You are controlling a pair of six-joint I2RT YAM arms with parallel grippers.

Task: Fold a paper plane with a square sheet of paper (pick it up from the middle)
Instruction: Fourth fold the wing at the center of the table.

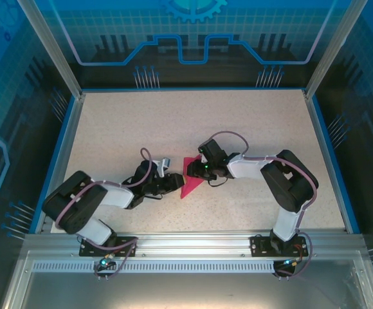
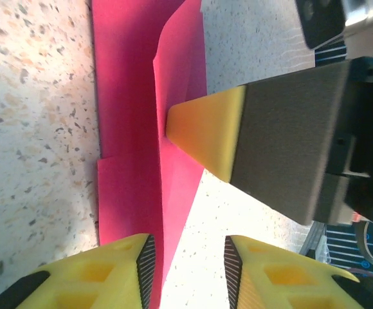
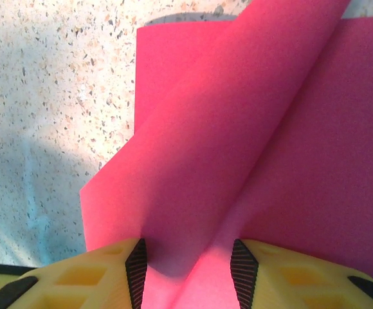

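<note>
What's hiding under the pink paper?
The pink paper lies on the speckled table, which shows beside it. A raised flap covers part of the sheet; anything directly beneath is hidden.

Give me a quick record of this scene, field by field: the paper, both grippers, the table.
paper: pink, partly folded, layers overlapping, lying on the table
table: speckled beige
left gripper: open, paper's edge seen between its fingers
right gripper: open, astride a raised fold of the paper
stage: folding unfinished
</note>
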